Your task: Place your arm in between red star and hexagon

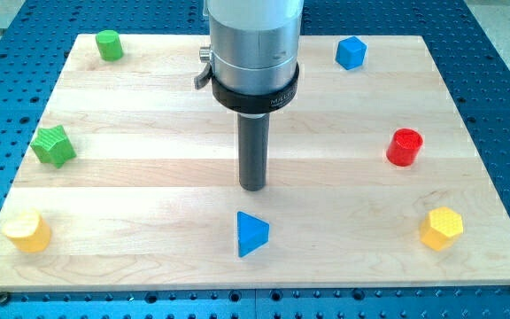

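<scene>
Tip mid-board, not yet between the red star and the hexagon.

Camera view: we had no claw to open or close, just the rod; our tip sat on the wooden board just above the blue triangle, touching no block. The targets: red star, out of sight, likely behind our arm, and the yellow hexagon at the view's right, below a red block which read round rather than star-shaped. Judged: we needed a rightward slide into the gap between star and hexagon. Green star, green cylinder, yellow cylinder and blue block lay well apart.
</scene>
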Robot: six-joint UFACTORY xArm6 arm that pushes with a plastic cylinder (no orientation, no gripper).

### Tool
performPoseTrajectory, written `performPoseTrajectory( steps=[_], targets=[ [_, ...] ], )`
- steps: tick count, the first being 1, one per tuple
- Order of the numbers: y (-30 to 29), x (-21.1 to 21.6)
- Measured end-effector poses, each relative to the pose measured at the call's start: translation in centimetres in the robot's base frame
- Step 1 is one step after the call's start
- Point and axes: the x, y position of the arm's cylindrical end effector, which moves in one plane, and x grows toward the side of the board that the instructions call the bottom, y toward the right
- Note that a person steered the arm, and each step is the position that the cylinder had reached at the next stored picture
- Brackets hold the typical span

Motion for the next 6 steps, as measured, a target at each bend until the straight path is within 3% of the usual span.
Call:
performPoseTrajectory(
  steps=[6],
  targets=[
    [8.1, 1.8]
  ],
)
